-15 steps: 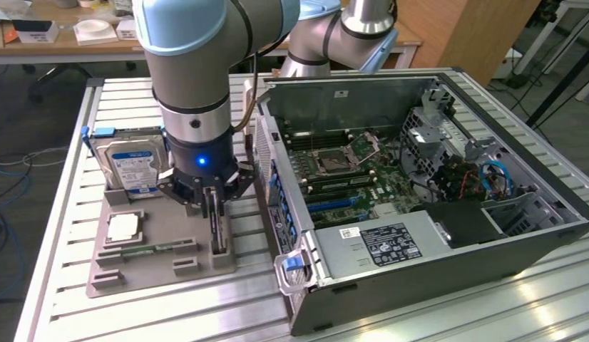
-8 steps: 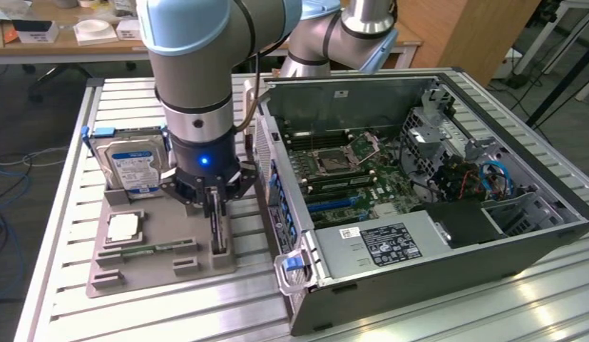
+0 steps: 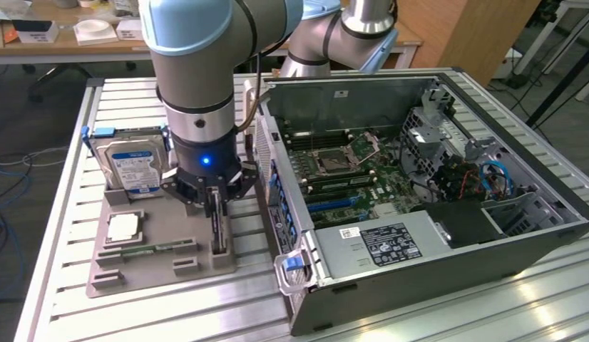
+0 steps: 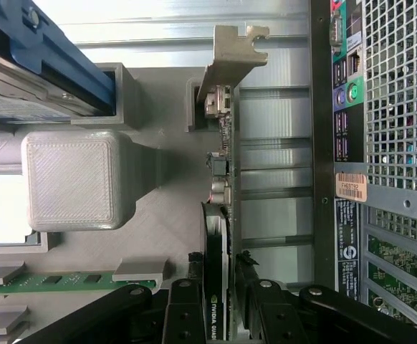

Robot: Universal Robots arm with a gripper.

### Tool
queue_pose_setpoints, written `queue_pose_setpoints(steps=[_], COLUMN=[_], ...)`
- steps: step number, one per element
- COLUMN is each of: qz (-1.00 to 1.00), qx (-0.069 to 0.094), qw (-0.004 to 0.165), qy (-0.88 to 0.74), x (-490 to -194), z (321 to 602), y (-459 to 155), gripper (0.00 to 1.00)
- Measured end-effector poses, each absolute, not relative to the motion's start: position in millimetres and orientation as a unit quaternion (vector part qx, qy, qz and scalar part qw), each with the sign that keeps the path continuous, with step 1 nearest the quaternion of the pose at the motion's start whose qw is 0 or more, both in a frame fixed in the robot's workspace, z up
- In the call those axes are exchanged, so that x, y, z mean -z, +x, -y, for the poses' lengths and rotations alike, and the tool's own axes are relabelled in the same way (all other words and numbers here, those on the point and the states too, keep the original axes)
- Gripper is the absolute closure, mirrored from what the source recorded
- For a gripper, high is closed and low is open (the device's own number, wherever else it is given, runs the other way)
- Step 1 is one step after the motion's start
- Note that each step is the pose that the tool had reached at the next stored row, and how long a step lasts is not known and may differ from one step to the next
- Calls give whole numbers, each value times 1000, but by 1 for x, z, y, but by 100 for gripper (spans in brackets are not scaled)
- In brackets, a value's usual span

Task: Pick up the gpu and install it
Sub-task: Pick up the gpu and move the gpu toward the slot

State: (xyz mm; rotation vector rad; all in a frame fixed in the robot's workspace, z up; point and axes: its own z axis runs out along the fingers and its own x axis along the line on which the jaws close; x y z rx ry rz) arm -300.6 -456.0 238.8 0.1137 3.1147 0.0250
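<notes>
Gripper clamped on the graphics card, with one of the fingers pressed to each flat face, as far as can be judged. Seated directly beneath the grip, standing on its long edge in the slot of the gray tray, silver bracket at the far end. Not yet lifted, by the look of it. Hemmed in by neighbours: computer case just beside the grip on one side, hard drive standing near on the other, memory stick standing on edge in the tray beyond.

To do this step well:
- Pull straight up along the slot, without twist or sideways lean, so that the bottom edge and the bracket tab clear the tray posts without catching.
- Squeeze firmly, but on the black cooler face rather than on bare components.
- Watch for droop toward the bracket end once free of the slot.
- Stay off the case's perforated back wall during the rise.
</notes>
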Motion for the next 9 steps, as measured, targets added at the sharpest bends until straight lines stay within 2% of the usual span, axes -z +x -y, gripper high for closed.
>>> queue_pose_setpoints(steps=[7, 8, 9], qz=[-999, -999, -999], qx=[-8, -8, -8], qw=[12, 12, 12], qy=[36, 36, 36], x=[-239, -239, -239], z=[456, 456, 456], y=[-301, -301, -301], gripper=[69, 74, 74])
